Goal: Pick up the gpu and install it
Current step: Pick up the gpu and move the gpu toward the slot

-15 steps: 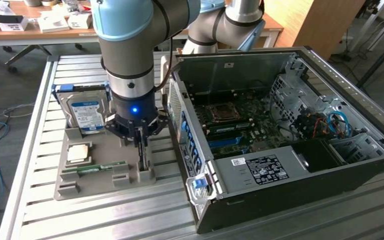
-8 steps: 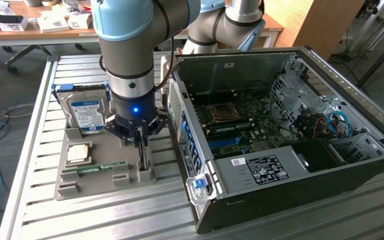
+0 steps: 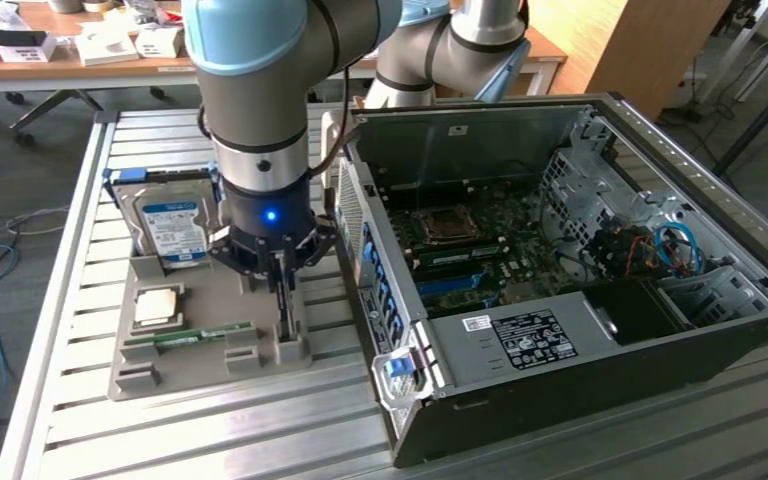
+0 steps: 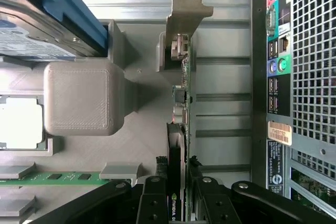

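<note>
The gpu [image 3: 287, 318] stands on its long edge in a slot of the grey holder [image 3: 197, 378], a thin dark card with a pale metal bracket [image 4: 186, 9] at one end. My gripper [image 3: 281, 285] reaches straight down onto it, just beside the open computer case [image 3: 558, 270]. In the wrist view the gpu [image 4: 181, 98] runs between my two black fingers [image 4: 159, 182]. The gripper [image 4: 177, 165] is shut on the card's upper edge, with one finger against each face. The card still sits in its slot.
On the same holder, a silver hard drive [image 3: 171, 225] with a blue-white label stands upright. A square processor [image 3: 160, 305] and a green RAM stick [image 3: 204, 335] lie nearer the front. The case's rear port panel [image 4: 304, 77] is close beside the gripper.
</note>
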Robot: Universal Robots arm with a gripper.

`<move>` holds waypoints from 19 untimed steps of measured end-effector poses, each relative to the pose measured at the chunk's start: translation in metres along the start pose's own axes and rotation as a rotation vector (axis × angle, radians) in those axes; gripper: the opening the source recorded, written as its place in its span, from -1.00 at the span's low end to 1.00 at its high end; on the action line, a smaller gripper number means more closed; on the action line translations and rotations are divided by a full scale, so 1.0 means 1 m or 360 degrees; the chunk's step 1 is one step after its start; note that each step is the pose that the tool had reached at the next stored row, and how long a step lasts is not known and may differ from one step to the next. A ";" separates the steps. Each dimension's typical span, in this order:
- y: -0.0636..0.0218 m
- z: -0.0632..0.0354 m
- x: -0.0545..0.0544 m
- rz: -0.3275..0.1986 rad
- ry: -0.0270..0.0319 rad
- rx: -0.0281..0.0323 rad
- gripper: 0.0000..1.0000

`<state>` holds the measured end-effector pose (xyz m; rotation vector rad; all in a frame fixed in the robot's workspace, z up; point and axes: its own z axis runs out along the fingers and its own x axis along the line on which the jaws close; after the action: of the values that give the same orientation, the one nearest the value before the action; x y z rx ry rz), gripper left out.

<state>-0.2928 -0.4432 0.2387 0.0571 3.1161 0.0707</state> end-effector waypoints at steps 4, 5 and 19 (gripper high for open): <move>0.0005 -0.0110 0.000 0.0000 0.00003 0.00002 -0.47; 0.0006 -0.0142 0.000 0.0000 0.00002 0.00001 -0.47; 0.0032 -0.0689 -0.002 0.0000 0.00001 0.00001 -0.47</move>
<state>-0.2928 -0.4432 0.3076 0.0571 3.1162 0.0706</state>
